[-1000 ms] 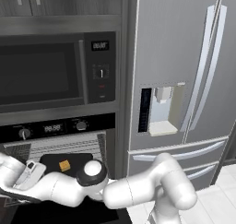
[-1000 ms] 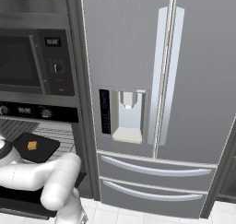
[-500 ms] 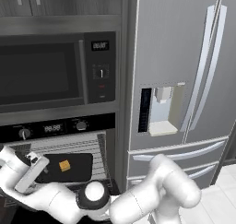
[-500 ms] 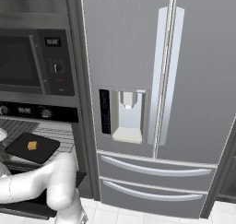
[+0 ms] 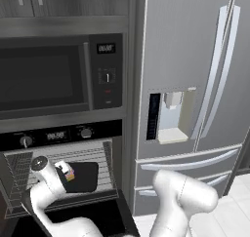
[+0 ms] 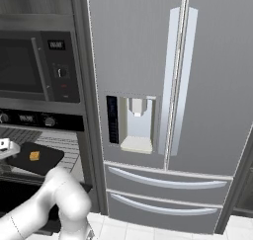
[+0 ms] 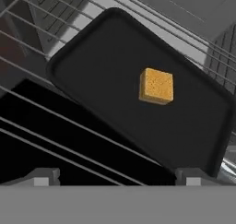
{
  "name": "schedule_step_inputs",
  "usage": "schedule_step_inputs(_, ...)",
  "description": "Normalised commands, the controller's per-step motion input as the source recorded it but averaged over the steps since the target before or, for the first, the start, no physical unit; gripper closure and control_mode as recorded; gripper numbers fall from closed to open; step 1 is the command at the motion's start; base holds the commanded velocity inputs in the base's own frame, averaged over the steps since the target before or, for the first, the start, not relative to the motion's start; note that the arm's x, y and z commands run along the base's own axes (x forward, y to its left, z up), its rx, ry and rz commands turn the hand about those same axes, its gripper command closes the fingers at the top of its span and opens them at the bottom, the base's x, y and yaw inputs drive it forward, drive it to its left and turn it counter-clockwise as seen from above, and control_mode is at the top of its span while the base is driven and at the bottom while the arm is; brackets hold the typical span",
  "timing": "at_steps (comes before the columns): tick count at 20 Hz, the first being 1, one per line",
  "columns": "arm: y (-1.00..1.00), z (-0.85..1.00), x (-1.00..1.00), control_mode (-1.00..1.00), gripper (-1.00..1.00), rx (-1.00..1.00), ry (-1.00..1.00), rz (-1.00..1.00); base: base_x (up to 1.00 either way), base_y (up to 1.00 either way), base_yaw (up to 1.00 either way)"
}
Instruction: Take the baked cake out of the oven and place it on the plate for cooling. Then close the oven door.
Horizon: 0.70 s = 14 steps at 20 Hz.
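A: Nearest first. Hand view: gripper (image 7: pixel 117 176), two light grey tips at the bottom edge, spread wide, nothing between them.

B: Just past the tips?

A: Black tray (image 7: pixel 138 94) lying on a wire rack (image 7: pixel 55 140) of the oven (image 5: pixel 58 177). The cake (image 7: pixel 156 85), a small yellow-orange cube, sits right of the tray's middle. Tips are apart from tray and cake.

B: Left base view?

A: Arm's white forearm rises in front of the open oven and the hand reaches into the cavity over the tray's left part; the cake (image 5: pixel 71 174) shows just beside the hand. Jaws can't be read there. Oven door (image 5: pixel 83 219) is dropped open, a dark slab at the bottom, partly hidden by the arm.

B: Right base view adds?

A: Tray (image 6: pixel 35 158) and cake (image 6: pixel 34 156) seen clear of the arm, with a bit of the hand at the left edge. Rack wires beside the tray.

B: Farther back?

A: Oven's panel with two knobs and a display (image 5: pixel 55 135). Above it the microwave (image 5: pixel 53 77). To the right, the steel fridge (image 6: pixel 163 100) with its dispenser (image 6: pixel 134 123) and two drawers.
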Motion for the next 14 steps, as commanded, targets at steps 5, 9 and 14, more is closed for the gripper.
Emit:
schedule_step_inputs(5,-0.28,0.47,-0.03,-1.0,-1.0,0.38,-0.02,0.0,0.0,0.0,0.0)
schedule_step_inputs(9,-0.08,0.5,0.04,-1.0,-1.0,0.13,0.0,-0.03,0.0,0.0,0.0)
schedule_step_inputs(14,-0.02,0.52,0.03,-1.0,-1.0,0.0,0.01,-0.08,0.0,0.0,0.0)
